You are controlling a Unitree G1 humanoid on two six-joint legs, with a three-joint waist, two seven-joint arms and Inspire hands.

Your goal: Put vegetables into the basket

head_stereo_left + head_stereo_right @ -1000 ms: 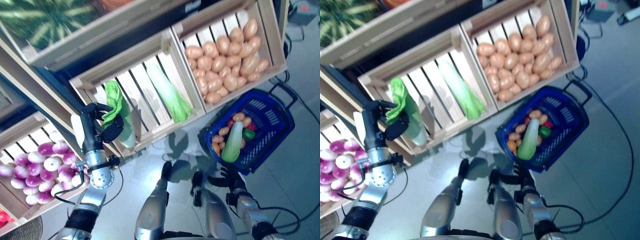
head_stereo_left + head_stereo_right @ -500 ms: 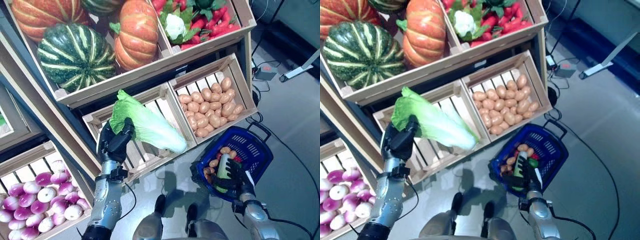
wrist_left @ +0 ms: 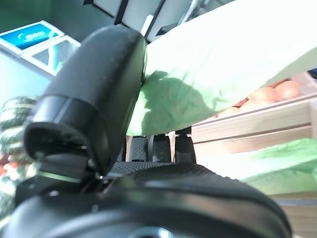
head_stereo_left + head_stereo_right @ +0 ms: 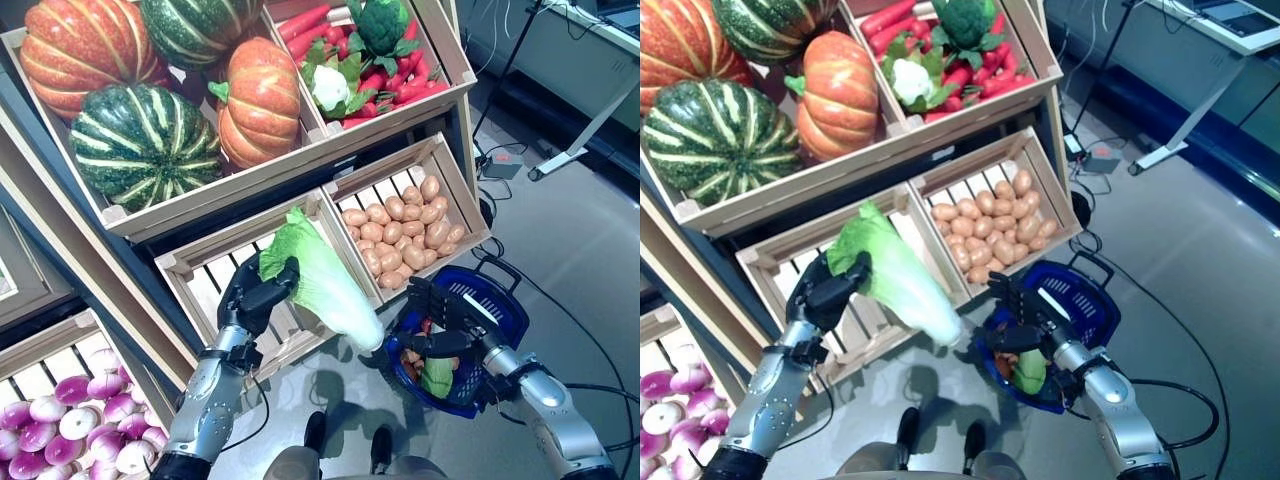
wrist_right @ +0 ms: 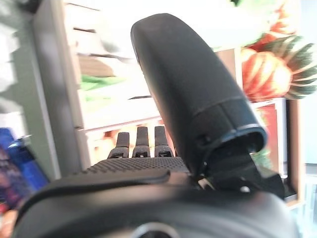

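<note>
1. Up in the air, in front of the wooden crates, your left hand (image 4: 257, 297) has its fingers curled tight around the leafy end of a big cabbage (image 4: 325, 284).
2. That cabbage hangs slanted, and its pale end points down toward the blue basket (image 4: 505, 308). It is near the basket but not over it yet.
3. Your right hand (image 4: 443, 323) is held out over the basket with its fingers straight and spread. It holds nothing.
4. Look in the basket. It already has one green vegetable (image 4: 436, 376) and a few small round ones in it, so part of the job looks done.
5. What is left for now, I think, is to bring the cabbage across, get it over the basket and let it go.
6. The crate just behind your left hand (image 4: 215, 272) has one other vegetable that you can see.
7. Lots of food sits on the rack: potatoes (image 4: 403, 228) in the next crate, pumpkins (image 4: 260, 103) up above, and carrots (image 4: 306, 20) with broccoli and cauliflower beside them.
8. Purple turnips (image 4: 67, 425) fill a low crate on your left side.
</note>
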